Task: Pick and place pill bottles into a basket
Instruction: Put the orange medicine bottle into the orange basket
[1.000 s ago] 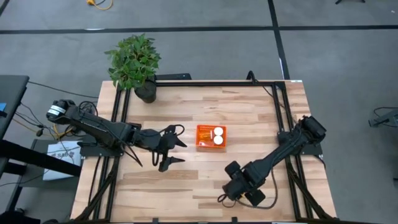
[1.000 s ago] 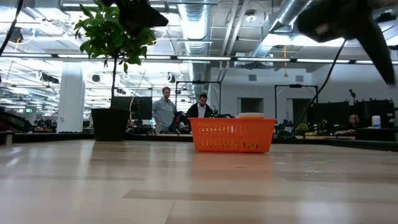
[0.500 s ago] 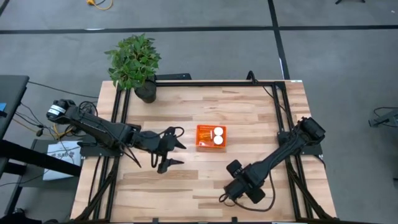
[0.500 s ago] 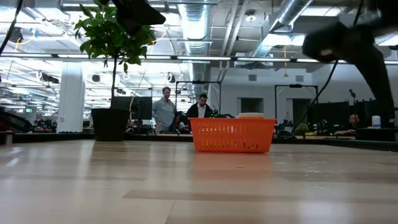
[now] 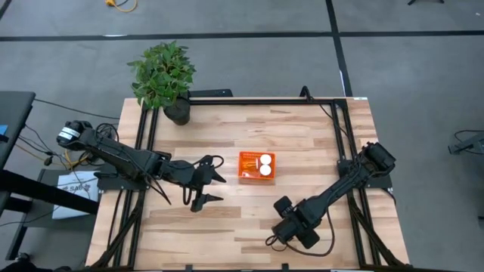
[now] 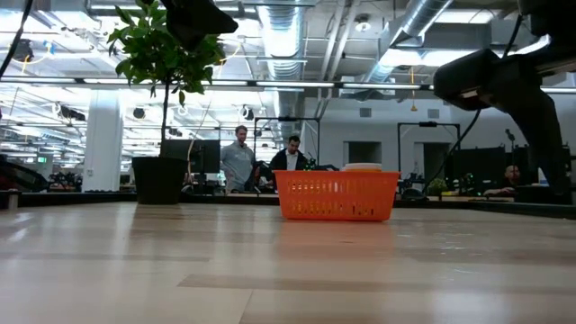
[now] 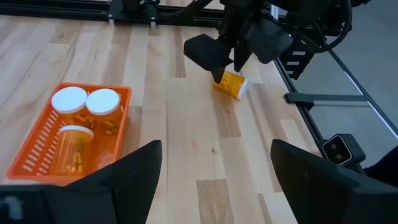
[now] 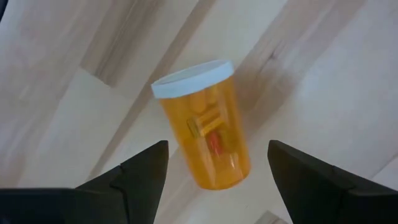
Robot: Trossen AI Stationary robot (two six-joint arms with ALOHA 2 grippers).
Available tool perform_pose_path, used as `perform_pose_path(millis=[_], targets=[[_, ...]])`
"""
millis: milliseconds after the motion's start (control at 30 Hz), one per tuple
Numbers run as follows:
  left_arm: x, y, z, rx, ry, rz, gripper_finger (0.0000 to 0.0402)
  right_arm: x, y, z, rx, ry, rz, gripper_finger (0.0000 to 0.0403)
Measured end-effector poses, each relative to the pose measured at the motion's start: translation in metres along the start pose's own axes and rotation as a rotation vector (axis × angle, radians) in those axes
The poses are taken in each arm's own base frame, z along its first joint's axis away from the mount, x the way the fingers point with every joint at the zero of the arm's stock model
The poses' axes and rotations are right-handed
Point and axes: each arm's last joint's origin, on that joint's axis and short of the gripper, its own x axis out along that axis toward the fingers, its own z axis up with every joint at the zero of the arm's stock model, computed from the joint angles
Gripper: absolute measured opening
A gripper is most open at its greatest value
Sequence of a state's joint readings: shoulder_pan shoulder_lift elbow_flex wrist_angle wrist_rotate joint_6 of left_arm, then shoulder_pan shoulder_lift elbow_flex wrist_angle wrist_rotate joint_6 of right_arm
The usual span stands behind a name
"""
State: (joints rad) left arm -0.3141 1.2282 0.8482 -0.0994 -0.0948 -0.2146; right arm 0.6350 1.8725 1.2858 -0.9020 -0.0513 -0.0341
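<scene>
The orange basket stands mid-table and also shows in the low view. It holds three pill bottles: two upright with white caps and one lying. A fourth pill bottle lies on its side on the wood near the front right, and it also shows in the left wrist view. My right gripper is open just above it, pointing down, a finger on either side and apart from it. My left gripper is open and empty, left of the basket.
A potted plant stands at the table's far left corner. Black frame rails run along the table's sides and far edge. Bare wood lies between the basket and the lying bottle. People stand in the room beyond the table.
My right gripper has come down toward the lying pill bottle near the table's front right. My left gripper has stayed where it was, left of the basket. The basket and its bottles have stayed put.
</scene>
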Motion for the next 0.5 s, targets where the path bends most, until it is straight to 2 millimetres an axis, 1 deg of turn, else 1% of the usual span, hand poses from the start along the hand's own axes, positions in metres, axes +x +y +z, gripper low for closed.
perform_pose_path(millis=[100, 333, 500], targets=[[0.0, 0.0, 0.0, 0.0, 0.0, 0.0, 0.0291, 0.0, 0.0, 0.0, -0.012, -0.003, 0.003, 0.027], [0.0, 0.0, 0.0, -0.005, -0.001, 0.001, 0.0291, 0.026, -0.001, 0.005, -0.035, 0.048, 0.035, 0.027], [0.0, 0.0, 0.0, -0.006, 0.0, 0.0, 0.0291, 0.026, -0.002, 0.007, -0.039, 0.03, 0.03, 0.027]])
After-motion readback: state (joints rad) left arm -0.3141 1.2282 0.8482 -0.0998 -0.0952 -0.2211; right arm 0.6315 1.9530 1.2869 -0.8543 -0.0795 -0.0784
